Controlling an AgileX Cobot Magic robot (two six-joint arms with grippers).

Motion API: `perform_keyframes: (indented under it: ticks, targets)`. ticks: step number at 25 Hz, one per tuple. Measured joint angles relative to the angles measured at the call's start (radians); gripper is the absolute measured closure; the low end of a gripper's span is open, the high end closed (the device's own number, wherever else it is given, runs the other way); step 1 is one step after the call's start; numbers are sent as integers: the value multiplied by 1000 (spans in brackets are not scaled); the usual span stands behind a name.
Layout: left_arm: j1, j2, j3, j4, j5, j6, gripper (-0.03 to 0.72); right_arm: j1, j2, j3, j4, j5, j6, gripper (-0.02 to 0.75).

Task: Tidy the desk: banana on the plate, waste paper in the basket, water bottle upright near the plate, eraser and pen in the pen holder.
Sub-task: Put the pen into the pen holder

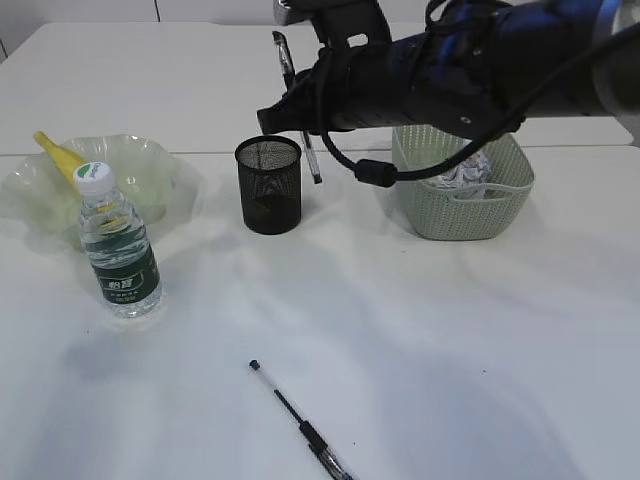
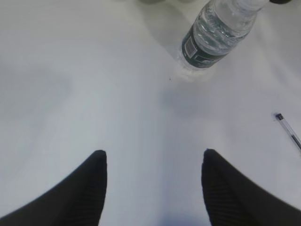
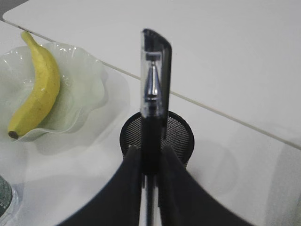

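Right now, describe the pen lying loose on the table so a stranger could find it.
Start at the upright water bottle at the table's left. Nearer the camera and right of it lies the pen, flat on bare tabletop. The other pen is in the right fingers, above the mesh holder.

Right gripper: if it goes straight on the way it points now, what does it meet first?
Probably the mesh pen holder: the right gripper, shut on a pen, points toward its opening, though depth is unclear.
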Motion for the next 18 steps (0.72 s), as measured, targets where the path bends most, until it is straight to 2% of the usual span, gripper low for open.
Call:
perform_keyframes:
  ticks: [8, 14, 18]
  targets:
    - [0, 0, 0, 0, -17, 1, 235, 0, 4, 2, -205, -24, 0, 691]
    - [0, 0, 0, 0, -29, 2, 235, -2, 35, 4, -225, -156, 18, 691]
    - [0, 0, 0, 0, -35, 2, 235, -23, 87, 4, -163, -300, 26, 691]
